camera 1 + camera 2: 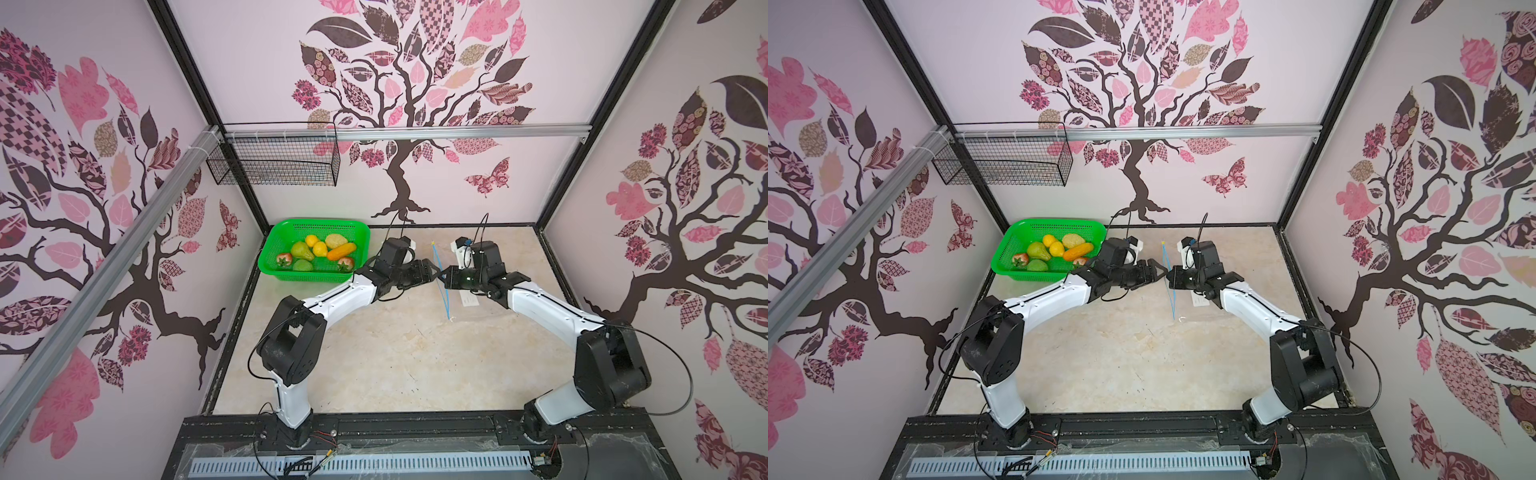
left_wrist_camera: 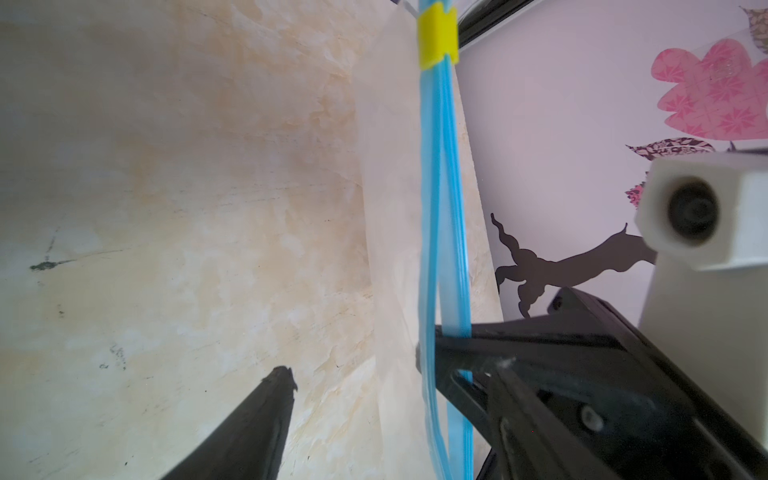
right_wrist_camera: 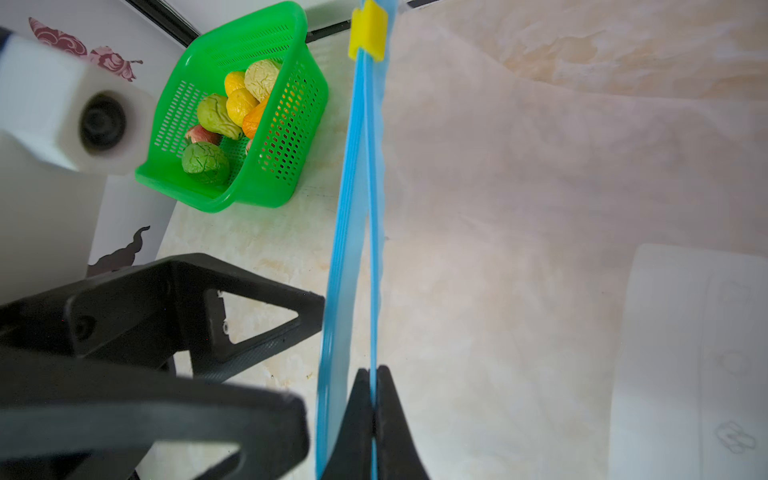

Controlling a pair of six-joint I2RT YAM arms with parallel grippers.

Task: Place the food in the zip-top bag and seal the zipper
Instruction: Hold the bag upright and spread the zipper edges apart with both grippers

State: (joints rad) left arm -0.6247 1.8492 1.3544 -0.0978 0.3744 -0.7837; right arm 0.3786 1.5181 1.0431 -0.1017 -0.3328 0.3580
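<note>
Right pincer (image 3: 374, 374) clenched one zipper (image 3: 353, 166) lip | left pincer (image 3: 311, 357) stood spread beside the other (nothing gripped) | risk: thin lip could slip free, collapsing the zip-top bag (image 3: 498, 208) mouth

Two robot arms are operating inside a robotics lab test cell. A black metal frame (image 1: 190, 70) is enclosing the workspace, with tree-print wallpaper (image 1: 415, 83) covering its wall panels. The left arm (image 1: 336, 297) and the right arm (image 1: 548, 309) are standing bolted to a black base rail (image 1: 415, 428) fronting a marble-look tabletop (image 1: 407, 365). A slotted cable duct (image 1: 415, 465) is running alongside it. A wire basket (image 1: 282, 166) is hanging from an aluminium rail (image 1: 457, 132). Toy food (image 1: 318, 251) is lying in a green mesh basket (image 1: 266, 259).
</note>
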